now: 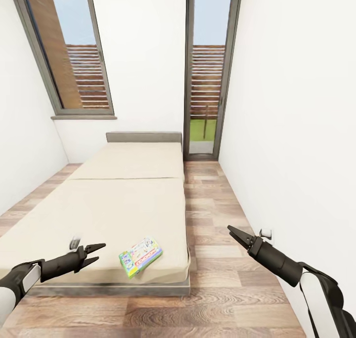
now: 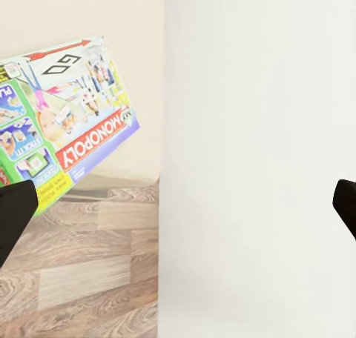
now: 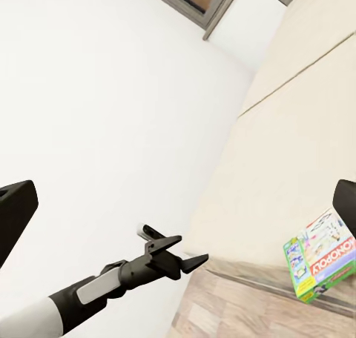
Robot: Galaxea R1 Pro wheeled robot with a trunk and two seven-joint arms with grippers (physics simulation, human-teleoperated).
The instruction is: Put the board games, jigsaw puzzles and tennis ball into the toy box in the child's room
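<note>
The left pincer hangs over the near corner of the bed, its two fingers parted and holding nothing. That opening points toward the Monopoly board game, which lies flat on the mattress near the foot edge, just beside the pincer but not touching it. From the left wrist view the game sits ahead and to one side of the fingers rather than between them, so the approach likely needs a shift sideways before any closing. The box lies close to the bed's edge, which should make it reachable from the floor where the robot stands.

The right pincer is raised over the wood planks between bed and wall, fingers parted and empty; it seems parked out of the way while the left arm works. The right wrist view shows the left pincer and the game apart.
</note>
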